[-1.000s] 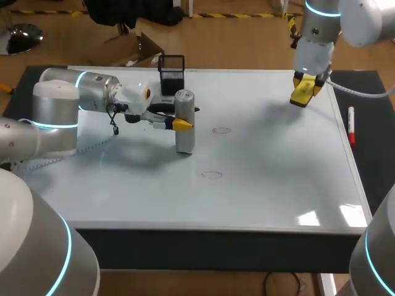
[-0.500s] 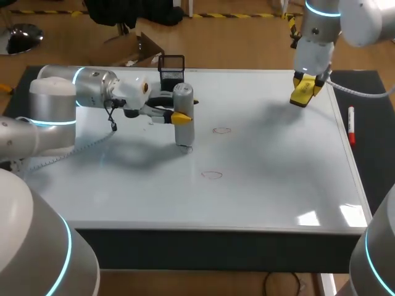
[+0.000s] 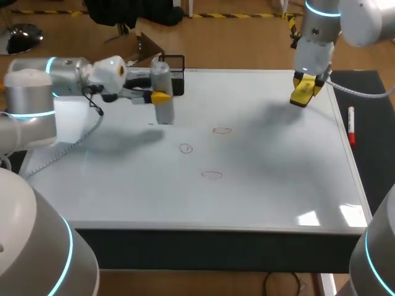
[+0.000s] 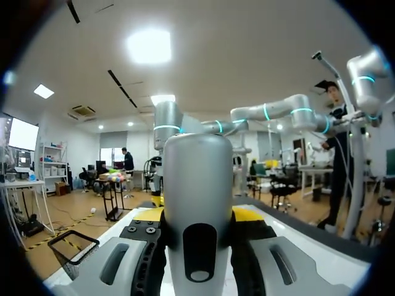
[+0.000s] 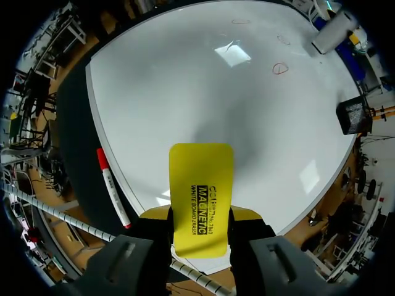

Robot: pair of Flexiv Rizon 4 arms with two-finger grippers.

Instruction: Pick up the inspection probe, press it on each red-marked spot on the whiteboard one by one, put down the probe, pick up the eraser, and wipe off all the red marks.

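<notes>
The grey cylindrical probe stands upright in my left gripper, which is shut on it over the back left of the whiteboard. In the left wrist view the probe fills the gap between the fingers. Three red-outlined marks lie mid-board: one nearest the probe, one further right, one closest to the front. My right gripper hangs above the back right corner, shut on the yellow eraser. From there the marks show far ahead.
A black mesh basket sits at the board's back edge, just behind the probe. A red marker lies on the dark mat beside the board's right edge; the marker also shows in the right wrist view.
My left arm has carried the probe from the middle of the board back and to the left, uncovering the red mark it was standing on. The right arm has kept still.
</notes>
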